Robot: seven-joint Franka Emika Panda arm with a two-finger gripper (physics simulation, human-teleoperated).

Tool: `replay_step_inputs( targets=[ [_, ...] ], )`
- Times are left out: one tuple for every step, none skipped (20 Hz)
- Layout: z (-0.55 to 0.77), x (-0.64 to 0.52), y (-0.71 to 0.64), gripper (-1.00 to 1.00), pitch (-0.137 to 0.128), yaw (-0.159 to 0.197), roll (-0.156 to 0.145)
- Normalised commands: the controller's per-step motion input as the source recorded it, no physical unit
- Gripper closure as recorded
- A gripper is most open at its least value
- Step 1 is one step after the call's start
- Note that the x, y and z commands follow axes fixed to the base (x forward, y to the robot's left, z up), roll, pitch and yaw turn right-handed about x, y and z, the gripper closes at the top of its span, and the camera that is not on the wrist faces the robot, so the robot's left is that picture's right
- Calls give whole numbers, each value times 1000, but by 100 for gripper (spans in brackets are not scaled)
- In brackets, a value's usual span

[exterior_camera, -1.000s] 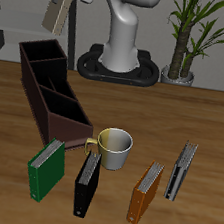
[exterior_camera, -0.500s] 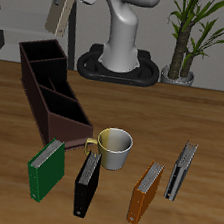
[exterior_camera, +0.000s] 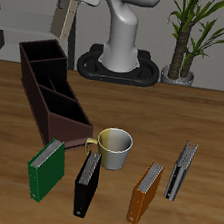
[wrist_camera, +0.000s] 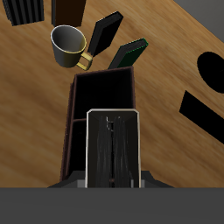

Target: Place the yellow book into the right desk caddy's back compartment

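My gripper (exterior_camera: 66, 5) is shut on the yellow book (exterior_camera: 62, 20) and holds it upright high above the table, over the taller end of the right desk caddy (exterior_camera: 52, 94). The caddy is a long dark maroon box with three sections. Its back compartment (exterior_camera: 40, 56) is open and empty, some way below the book. In the wrist view the book (wrist_camera: 112, 147) hangs end-on over the caddy (wrist_camera: 77, 105), whose sections show as dark and empty.
A cream mug (exterior_camera: 114, 146) stands beside the caddy's low end. A green book (exterior_camera: 46, 167), a black book (exterior_camera: 88, 182), an orange book (exterior_camera: 146, 193) and a dark grey book (exterior_camera: 181, 171) stand near the table's front. A potted plant (exterior_camera: 192, 34) stands at the back.
The gripper with the yellow book has shifted slightly sideways toward the robot's base column, staying at about the same height. Nothing else has moved.
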Motion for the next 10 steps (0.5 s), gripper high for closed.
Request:
replay_step_inputs(
  targets=[
    [-64,12,33,100,5,16,39],
    [-73,58,40,100,-22,-7,-9],
    [-4,-117,-80,100,0,0,0],
    [-192,62,-52,100,76,1,45],
    [-118,124,-5,100,-52,39,-10],
    [-234,117,-46,100,30,22,-4],
    [-198,36,14,100,-10,70,51],
    [-233,30,8,100,20,-23,-30],
    [-191,67,37,100,17,44,25],
    [6,-86,-3,100,0,0,0]
  ],
)
